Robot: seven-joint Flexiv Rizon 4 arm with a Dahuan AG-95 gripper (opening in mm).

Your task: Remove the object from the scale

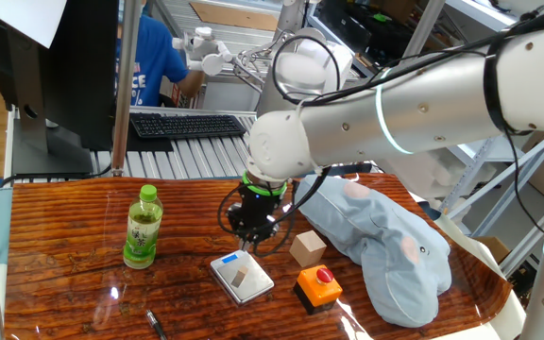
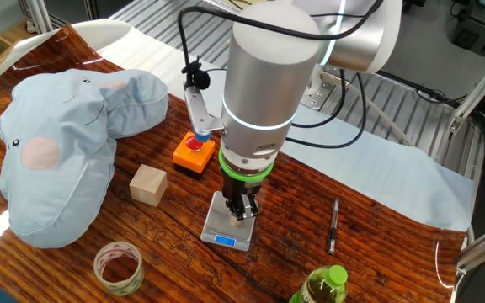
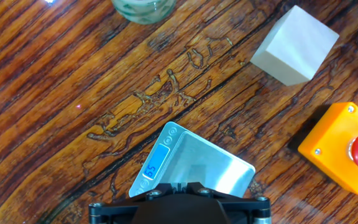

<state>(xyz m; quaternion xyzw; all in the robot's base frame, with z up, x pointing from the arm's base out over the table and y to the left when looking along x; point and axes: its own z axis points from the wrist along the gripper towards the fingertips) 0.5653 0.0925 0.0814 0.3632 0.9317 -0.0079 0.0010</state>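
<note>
The silver-grey scale (image 1: pixel 242 277) lies flat on the wooden table, its light-blue display at the far end. The tiny tan block (image 1: pixel 240 278) sits on its plate. My gripper (image 1: pixel 253 242) hangs just above and behind the scale, apart from the block, with its fingers together and holding nothing. In the other fixed view the gripper (image 2: pixel 242 212) is right over the scale (image 2: pixel 226 232) and hides the block. In the hand view the scale (image 3: pixel 197 163) with its lit display shows at the bottom, and the hand's black body covers the block.
A larger tan cube (image 1: pixel 307 247) and an orange box with a red button (image 1: pixel 318 285) stand right of the scale. A blue plush toy (image 1: pixel 385 246) lies beyond them. A green bottle (image 1: pixel 143 227) stands to the left. A tape roll (image 2: pixel 119 266) and a pen (image 2: pixel 334 225) lie nearby.
</note>
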